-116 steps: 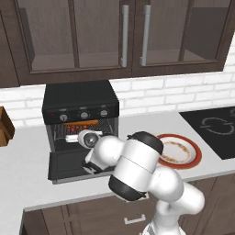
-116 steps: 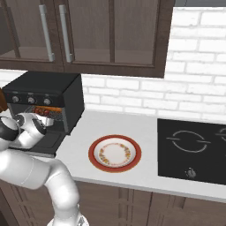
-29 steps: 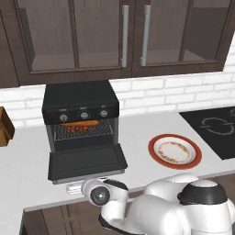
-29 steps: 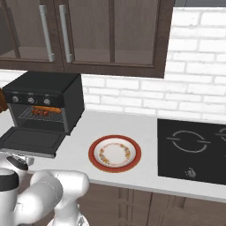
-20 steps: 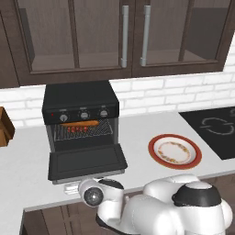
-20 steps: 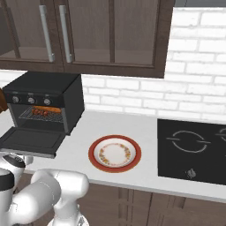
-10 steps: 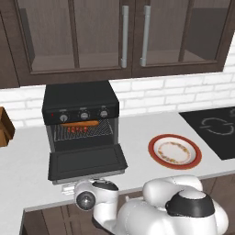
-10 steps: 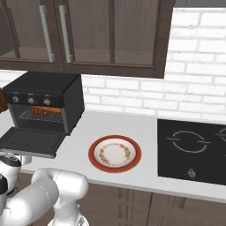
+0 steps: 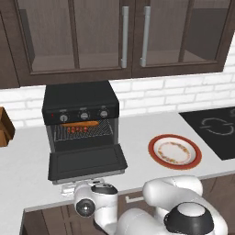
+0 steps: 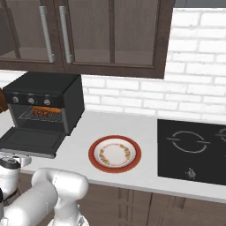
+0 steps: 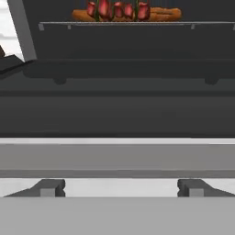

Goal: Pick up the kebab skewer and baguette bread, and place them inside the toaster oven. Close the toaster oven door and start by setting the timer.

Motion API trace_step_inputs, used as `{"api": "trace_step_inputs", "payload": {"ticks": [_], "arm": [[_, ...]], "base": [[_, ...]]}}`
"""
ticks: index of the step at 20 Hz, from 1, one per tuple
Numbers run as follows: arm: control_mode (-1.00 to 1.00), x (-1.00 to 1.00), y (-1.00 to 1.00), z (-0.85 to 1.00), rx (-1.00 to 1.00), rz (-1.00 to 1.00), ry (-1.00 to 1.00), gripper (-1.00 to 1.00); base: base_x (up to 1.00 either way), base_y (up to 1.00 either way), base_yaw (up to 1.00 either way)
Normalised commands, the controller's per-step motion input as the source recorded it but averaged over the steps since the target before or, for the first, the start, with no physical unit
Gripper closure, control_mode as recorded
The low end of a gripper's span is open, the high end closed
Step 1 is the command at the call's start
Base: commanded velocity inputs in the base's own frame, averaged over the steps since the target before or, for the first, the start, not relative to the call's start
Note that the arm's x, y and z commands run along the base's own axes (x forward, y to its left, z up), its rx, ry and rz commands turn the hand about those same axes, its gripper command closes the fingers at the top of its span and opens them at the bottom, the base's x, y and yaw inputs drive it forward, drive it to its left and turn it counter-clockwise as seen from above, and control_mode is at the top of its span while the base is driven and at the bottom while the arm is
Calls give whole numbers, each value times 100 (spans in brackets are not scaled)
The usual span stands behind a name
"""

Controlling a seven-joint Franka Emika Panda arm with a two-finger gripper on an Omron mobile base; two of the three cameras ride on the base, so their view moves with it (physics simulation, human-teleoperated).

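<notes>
The skewer [image 11: 117, 9] and baguette [image 11: 160, 14] lie together on the rack inside the oven [image 9: 80, 120], so closing comes next. The door [image 9: 87, 162] hangs flat open over the countertop. The gripper [image 11: 120, 187] sits low just in front of the door's free edge, jaws spread wide and holding nothing. I would bring the fingers under that edge, centred, then lift in an arc about the hinge

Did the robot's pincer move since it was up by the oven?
Yes. The pincer has come down and back from the toaster oven opening, now below the front edge of the open toaster oven door.
</notes>
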Motion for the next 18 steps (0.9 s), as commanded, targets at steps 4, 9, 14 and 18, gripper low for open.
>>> {"api": "trace_step_inputs", "payload": {"ticks": [4, 9, 14, 18], "arm": [[-100, 36, 0, 16, 0, 0, -8, -100], [-100, 42, 0, 17, 0, 0, -4, -100], [-100, 35, 0, 34, 0, 0, -4, -100], [-100, 19, 0, 53, 0, -1, -4, -100]], "base": [[0, 0, 0], [0, 0, 0], [0, 0, 0], [0, 0, 0]]}}
